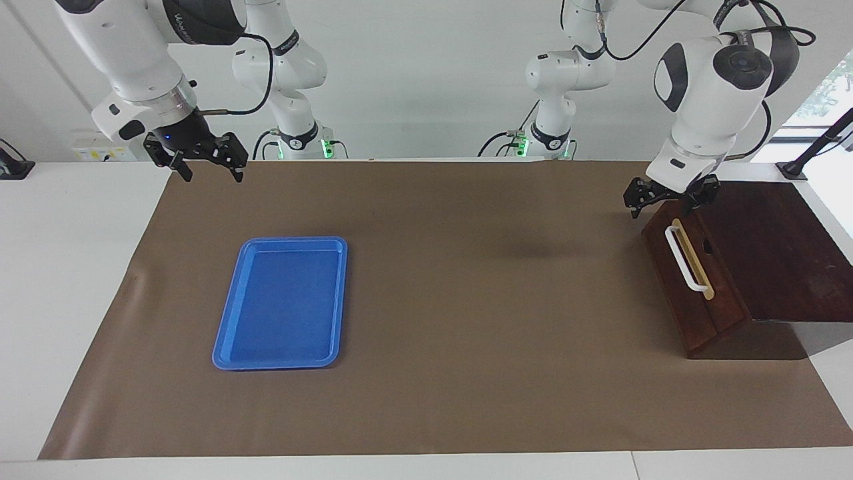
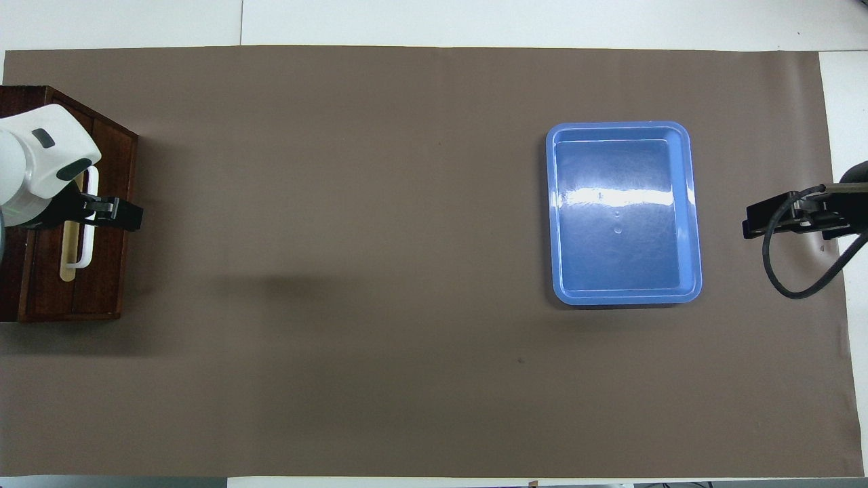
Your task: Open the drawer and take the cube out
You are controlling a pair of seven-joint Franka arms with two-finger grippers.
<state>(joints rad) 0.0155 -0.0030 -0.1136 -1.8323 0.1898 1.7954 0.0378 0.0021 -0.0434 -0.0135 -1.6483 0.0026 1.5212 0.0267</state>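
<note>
Facing view: drawer (image 1: 690, 283) shut, below left end effector (image 1: 656, 203).

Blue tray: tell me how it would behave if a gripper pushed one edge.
The blue tray looks thin and shallow, so probably light. It lies flat on the brown mat, so it should slide, not tip. Its glossy surface suggests a slippery hold.

One dark wooden box (image 1: 766, 253) with one closed drawer (image 1: 690, 280) carrying one white bar handle (image 1: 685, 259) sits on the worktop's one brown mat (image 1: 466, 300), alongside one blue tray (image 1: 280, 303). Two robot arms, one left gripper (image 1: 663, 200) and one right gripper (image 1: 208, 167), hang above.
</note>
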